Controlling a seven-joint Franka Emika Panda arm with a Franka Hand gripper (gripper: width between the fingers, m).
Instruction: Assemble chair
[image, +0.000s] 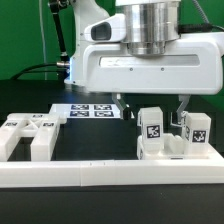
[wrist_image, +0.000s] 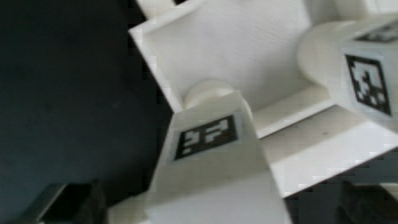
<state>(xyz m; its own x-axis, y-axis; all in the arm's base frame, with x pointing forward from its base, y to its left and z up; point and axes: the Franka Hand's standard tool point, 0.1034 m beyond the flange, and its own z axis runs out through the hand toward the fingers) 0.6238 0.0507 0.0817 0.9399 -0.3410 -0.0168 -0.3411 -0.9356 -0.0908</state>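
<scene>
Chair assembly (image: 172, 140) stands on the exterior view's right of the black worktop (image: 100, 135), just behind the long white border rail (image: 110, 176) that runs along the near edge. It is a cluster of white blocks. Two of them stand upright, and each shows a black-and-white square tag toward the camera. In the wrist view the assembly (wrist_image: 231, 60) fills most of the picture: a flat white panel with blocky pieces, one tagged piece close to the lens and a second tag on another block.

More loose chair parts (image: 30, 135), blocky and white, lie well apart on the exterior view's left, also just behind the rail.

The pincer (image: 153, 106) hangs over the assembly under the arm's white hand (image: 150, 65), its two dark fingers (image: 121, 103) spread wide and clamped on nothing. One finger is clear of the blocks; the other is close beside the right-hand upright block, and contact cannot be judged.

The marker board (image: 92, 110) lies flat farther back, near the middle of the worktop.
</scene>
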